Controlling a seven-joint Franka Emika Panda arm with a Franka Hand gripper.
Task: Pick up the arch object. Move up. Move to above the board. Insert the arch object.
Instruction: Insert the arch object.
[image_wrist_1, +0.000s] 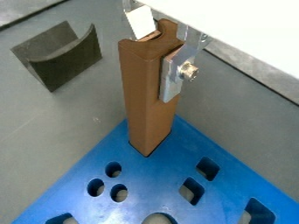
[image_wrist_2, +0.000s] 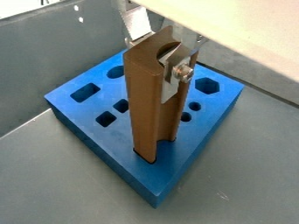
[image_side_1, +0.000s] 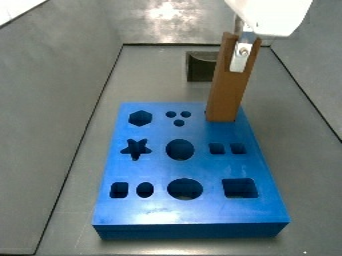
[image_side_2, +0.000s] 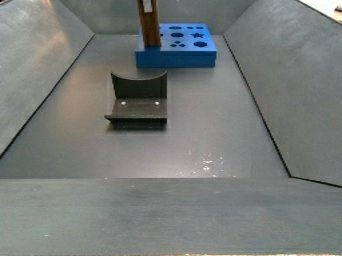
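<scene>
My gripper (image_wrist_2: 162, 57) is shut on the upper end of the arch object (image_wrist_2: 152, 105), a tall orange-brown block held upright. A silver finger (image_wrist_1: 177, 74) with a bolt presses its side. The arch object's lower end stands at a corner of the blue board (image_wrist_2: 111, 144), at its top surface. I cannot tell whether it has entered a cut-out. In a side view the arch object (image_side_1: 227, 85) stands over the far right corner of the board (image_side_1: 201, 205). In the other side view the arch object (image_side_2: 146, 20) and the board (image_side_2: 181, 55) are far off.
A squat dark olive block with a scooped top (image_side_2: 138, 100) sits on the grey floor apart from the board, also in a wrist view (image_wrist_1: 59, 54). Sloping grey walls (image_side_2: 54, 80) enclose the floor. The board has several shaped cut-outs, among them a star (image_side_1: 135, 149).
</scene>
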